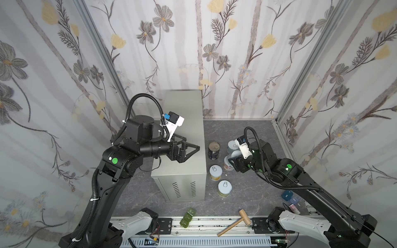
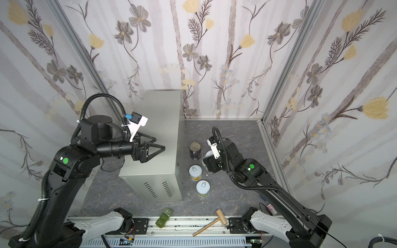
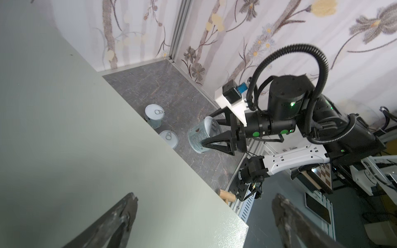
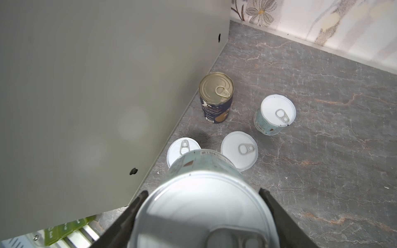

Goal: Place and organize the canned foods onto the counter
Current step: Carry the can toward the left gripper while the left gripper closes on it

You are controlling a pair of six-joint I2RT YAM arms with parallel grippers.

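A tall beige-grey rectangular metal worktop (image 1: 189, 111) with vent slits on its front face stands on a dark grey marbled floor (image 1: 247, 197). The left tool (image 1: 191, 143) hovers over the top of the worktop, its 2 black fingers spread wide apart and holding nothing. The right tool (image 3: 205, 130) sits low to the right of the worktop, near its side wall, its fingers clamped on either side of a short tin with a pale blue-grey label (image 3: 194, 137). This tin is tilted, and in the right wrist view its pale pull-tab lid faces the camera. A taller dark navy tin with a metallic lid (image 1: 213, 150) stands upright on the floor just beside the worktop's right wall. A short pale-lidded tin with a yellowish label (image 1: 215, 171) and a second short pale-lidded tin (image 1: 224, 188) stand upright on the floor near that same wall, toward the worktop's vented front. Another short tin with a white pull-tab lid (image 4: 277, 109) stands upright on the floor farther out from the worktop. In front of the worktop, a row of green blocks (image 1: 188, 216) and a wooden mallet (image 1: 234, 223) lie on a metal rail (image 1: 210, 221).
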